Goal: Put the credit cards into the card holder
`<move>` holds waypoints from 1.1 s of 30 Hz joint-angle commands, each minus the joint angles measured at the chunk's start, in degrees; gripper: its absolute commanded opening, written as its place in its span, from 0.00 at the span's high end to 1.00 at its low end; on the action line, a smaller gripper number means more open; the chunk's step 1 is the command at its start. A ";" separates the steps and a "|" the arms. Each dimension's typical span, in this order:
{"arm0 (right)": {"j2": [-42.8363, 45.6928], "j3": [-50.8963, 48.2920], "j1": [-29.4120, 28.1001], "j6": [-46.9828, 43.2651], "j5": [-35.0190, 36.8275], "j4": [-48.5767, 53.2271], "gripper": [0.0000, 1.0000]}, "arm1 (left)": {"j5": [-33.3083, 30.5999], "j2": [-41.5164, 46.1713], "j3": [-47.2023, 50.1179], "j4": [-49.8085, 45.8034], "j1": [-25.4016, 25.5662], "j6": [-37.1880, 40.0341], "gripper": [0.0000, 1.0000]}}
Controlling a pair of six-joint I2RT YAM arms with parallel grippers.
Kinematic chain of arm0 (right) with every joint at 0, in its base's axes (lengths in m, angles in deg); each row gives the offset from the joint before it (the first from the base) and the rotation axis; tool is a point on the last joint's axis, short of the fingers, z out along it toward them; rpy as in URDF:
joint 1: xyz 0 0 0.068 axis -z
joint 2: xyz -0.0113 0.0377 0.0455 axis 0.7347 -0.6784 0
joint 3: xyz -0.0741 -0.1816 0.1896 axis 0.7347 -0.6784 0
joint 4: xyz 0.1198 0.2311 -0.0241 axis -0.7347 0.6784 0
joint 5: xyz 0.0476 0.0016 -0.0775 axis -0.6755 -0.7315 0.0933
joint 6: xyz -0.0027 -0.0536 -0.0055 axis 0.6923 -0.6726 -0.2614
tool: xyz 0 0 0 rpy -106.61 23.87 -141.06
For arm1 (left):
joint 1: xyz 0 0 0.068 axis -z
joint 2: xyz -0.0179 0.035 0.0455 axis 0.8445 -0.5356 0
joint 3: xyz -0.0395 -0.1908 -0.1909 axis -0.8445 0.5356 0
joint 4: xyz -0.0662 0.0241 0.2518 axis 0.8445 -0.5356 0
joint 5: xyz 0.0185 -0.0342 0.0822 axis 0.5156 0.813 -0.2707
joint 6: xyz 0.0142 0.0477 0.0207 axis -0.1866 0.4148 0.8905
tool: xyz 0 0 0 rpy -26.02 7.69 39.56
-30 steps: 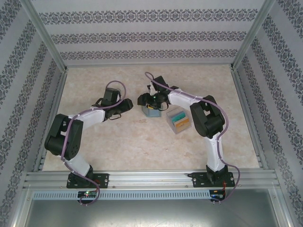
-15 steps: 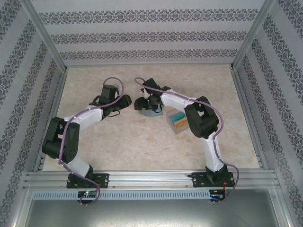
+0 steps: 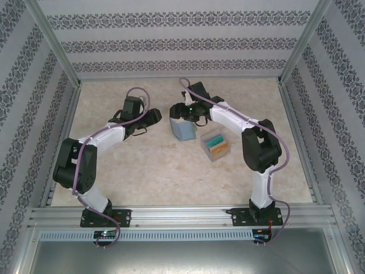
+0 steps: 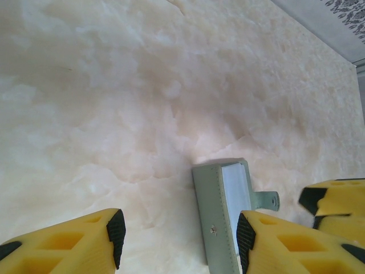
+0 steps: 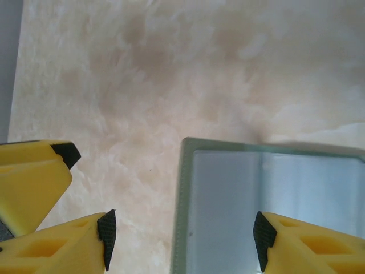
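Observation:
The grey-green card holder [image 3: 183,131] rests on the marble table with its flap open and its pale blue inside showing [image 5: 256,200]. Its tab clasp [image 4: 266,199] sticks out to the side. My right gripper [image 3: 178,112] hangs just beyond the holder, open, with the holder's edge [image 5: 181,217] between its fingertips but untouched. My left gripper [image 3: 151,117] is to the left of the holder, open and empty; the holder [image 4: 219,211] lies beyond its right fingertip [image 4: 246,237]. The teal, yellow and orange credit cards [image 3: 215,145] sit in a clear box.
The clear plastic box [image 3: 210,153] stands right of the holder, near the right arm's elbow [image 3: 259,149]. The two grippers are close together; the right gripper's yellow finger [image 4: 336,197] shows beside the left one. Patterned walls and metal rails [image 3: 293,123] enclose the table.
The right gripper, earlier low over the holder, has lifted and pulled back toward the far side, leaving the holder open on the table. The left gripper has lifted slightly.

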State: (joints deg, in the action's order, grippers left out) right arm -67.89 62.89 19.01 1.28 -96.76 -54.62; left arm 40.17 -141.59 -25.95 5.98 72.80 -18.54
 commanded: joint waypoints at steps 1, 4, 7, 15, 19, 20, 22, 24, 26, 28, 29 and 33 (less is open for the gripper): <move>1.29 -2.83 2.02 0.85 -0.91 -0.72 0.35 | 1.43 -0.88 -2.30 0.98 -0.63 -0.72 0.43; 0.16 -2.61 2.59 -1.97 0.79 1.54 0.44 | 1.75 -1.06 -2.57 1.16 -0.65 -0.80 0.43; -2.11 -1.40 1.38 -4.70 3.13 4.07 0.51 | 2.07 -1.09 -2.65 1.30 -0.64 -1.25 0.43; -7.80 2.57 -4.07 -9.15 12.05 8.80 0.48 | 2.10 -1.06 -2.00 0.63 -0.63 -0.94 0.43; -9.89 4.92 -5.77 -10.69 13.95 10.53 0.39 | 1.82 -0.93 -2.15 -0.38 -0.59 -0.35 0.43; -10.45 5.61 -6.09 -11.05 14.25 11.25 0.37 | 1.88 -0.77 -2.02 -0.28 -0.58 -0.52 0.43; -11.45 6.90 -6.96 -12.22 16.86 12.76 0.31 | 2.31 -0.54 -1.39 0.85 -0.53 -1.16 0.43; -12.48 8.16 -8.00 -13.43 20.04 14.28 0.25 | 2.73 -0.72 -1.45 1.37 -0.59 -1.63 0.43; -13.43 9.13 -8.66 -13.56 21.96 15.34 0.21 | 3.32 -1.05 -1.47 2.02 -0.58 -2.65 0.43; -13.60 9.11 -8.98 -13.51 22.52 15.47 0.19 | 4.15 -1.52 -1.11 3.83 -0.59 -4.25 0.43; -13.56 8.83 -9.06 -13.51 22.74 15.27 0.18 | 4.35 -1.95 -0.99 4.67 -0.55 -5.06 0.43; -13.63 8.05 -9.14 -13.43 22.10 14.63 0.06 | 5.03 -4.22 -1.31 7.10 -0.58 -7.80 0.44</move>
State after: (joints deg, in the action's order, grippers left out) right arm -80.24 70.80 10.26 -11.48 -76.67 -41.64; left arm 43.60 -143.88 -27.22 9.37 72.82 -23.04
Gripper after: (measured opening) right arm 0.933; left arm 0.562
